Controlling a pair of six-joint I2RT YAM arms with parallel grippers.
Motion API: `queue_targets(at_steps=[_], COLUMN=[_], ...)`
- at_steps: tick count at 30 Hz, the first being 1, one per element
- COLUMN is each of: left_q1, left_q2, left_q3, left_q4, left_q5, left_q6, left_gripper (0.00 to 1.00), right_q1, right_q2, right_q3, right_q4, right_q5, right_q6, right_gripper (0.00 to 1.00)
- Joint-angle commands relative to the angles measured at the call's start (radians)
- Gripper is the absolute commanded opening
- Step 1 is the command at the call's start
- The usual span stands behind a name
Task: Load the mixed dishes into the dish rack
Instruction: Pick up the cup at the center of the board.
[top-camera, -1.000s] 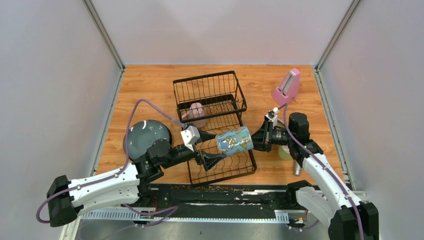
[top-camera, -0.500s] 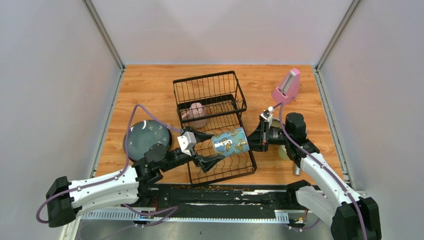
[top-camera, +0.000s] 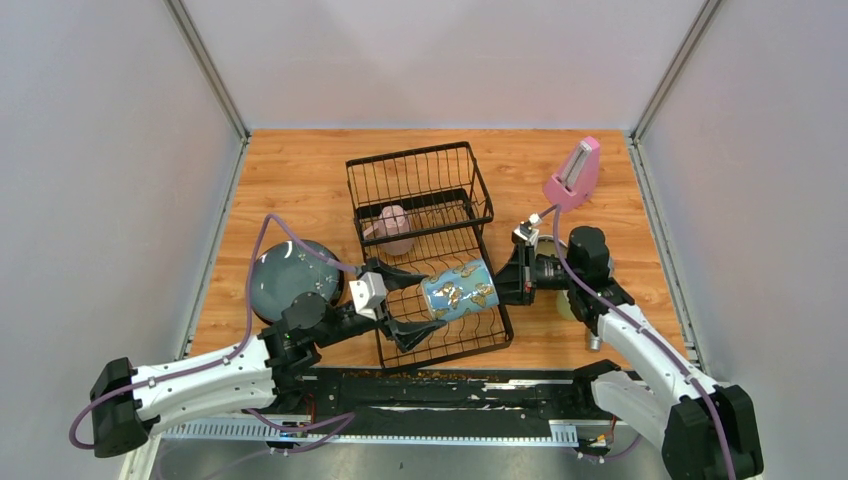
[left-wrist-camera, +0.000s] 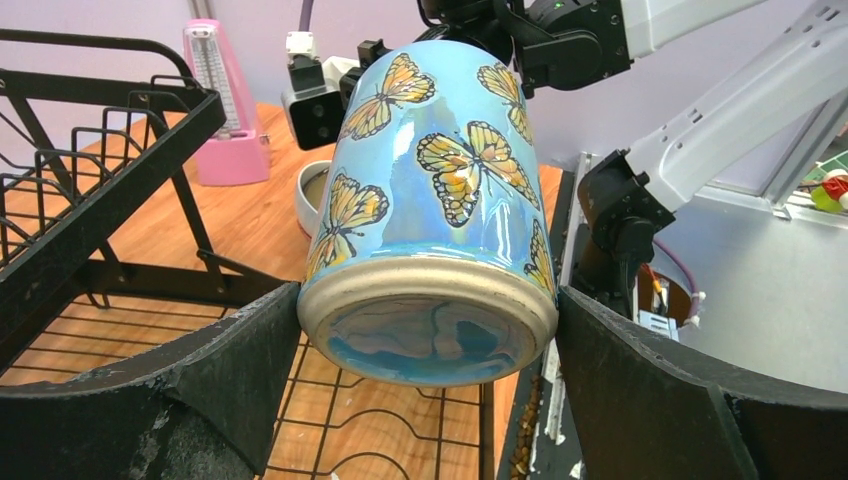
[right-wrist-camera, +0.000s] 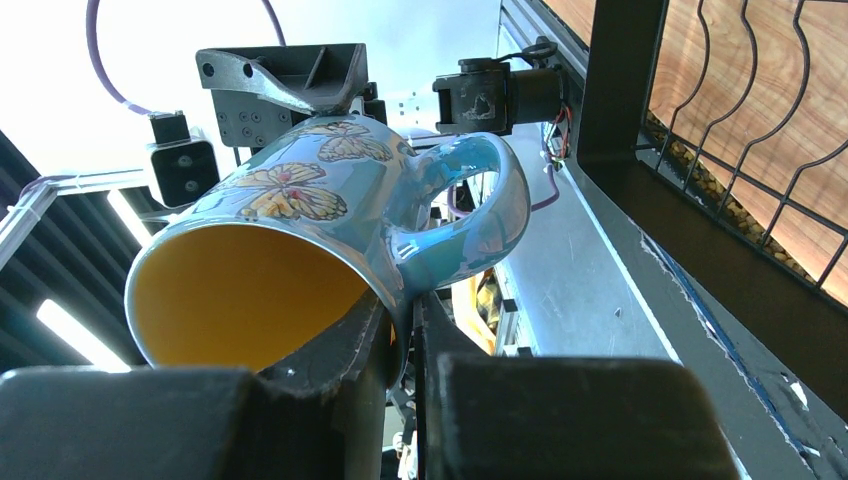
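Right wrist view first: the right gripper (right-wrist-camera: 400, 325) is clamped on the rim of the blue butterfly mug (right-wrist-camera: 300, 195), one finger inside the yellow interior and one outside, right next to the handle. So the mug is held tipped on its side in the air, mouth toward the right wrist and base pointing away.

At that base end sits the left gripper (left-wrist-camera: 428, 300), spread as wide as it goes, one finger on each side of the mug's bottom. I see no gap on either side, so I'd say it is touching the mug and grips its bottom. To me it looks like a hand-off setup, but that's a guess.

Directly under both sets of jaws is the low tray end of the dish rack (top-camera: 415, 185). The mug hangs above the wires, not resting on them.

Progress-wise, it's early. Past the jaws toward the far end, a pink mug (top-camera: 393, 228) already lies in the rack by the tall basket, and that's the only thing loaded that I can see. The butterfly mug is mid-way. Out on the table behind the left wrist is a dark speckled plate (top-camera: 290, 275), and tucked behind the right wrist is a pale cup (left-wrist-camera: 315, 192), both waiting. The pink metronome (top-camera: 575, 172) beyond the right arm isn't a dish, so it doesn't count.
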Motion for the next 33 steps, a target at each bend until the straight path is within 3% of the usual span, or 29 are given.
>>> queue_targets(at_steps=[1,8,14,18,20,25,26,33], left_q1=[-0.001,-0.001,-0.001,-0.001,-0.001,-0.002,-0.001,-0.002], left_q2=[0.008,-0.010,0.131,0.157,0.141,0.090,0.081,0.080], left_q3=[0.014,0.029,0.061,0.065,0.065,0.070,0.066,0.059], left_q4=[-0.008,-0.030,0.054,0.089,0.070,-0.024,-0.029,-0.052], left_q5=[-0.031,-0.038,0.046,0.030,-0.002,-0.075,-0.085,-0.081], left_q6=[0.023,0.013,-0.054,-0.078,-0.086,-0.124,-0.131,-0.162], left_gripper=[1.00,1.00,1.00,0.98,0.93,0.64,0.62,0.28], right_q1=[0.016,0.026,0.065,0.067,0.066,0.068,0.068,0.078], right_q2=[-0.003,-0.008,0.032,0.036,0.032,0.035,0.039,0.067], right_q3=[0.034,0.027,0.039,0.024,0.014,-0.019,-0.026,-0.051], right_q4=[0.105,0.137,0.196,0.220,0.222,0.229,0.234,0.219], right_q5=[-0.099,-0.069,-0.034,-0.019,-0.015,-0.005,-0.003,0.023], right_q6=[0.032,0.059,0.089,0.108,0.112,0.129,0.132,0.129], right_gripper=[0.00,0.00,0.00,0.00,0.00,0.00,0.00,0.02])
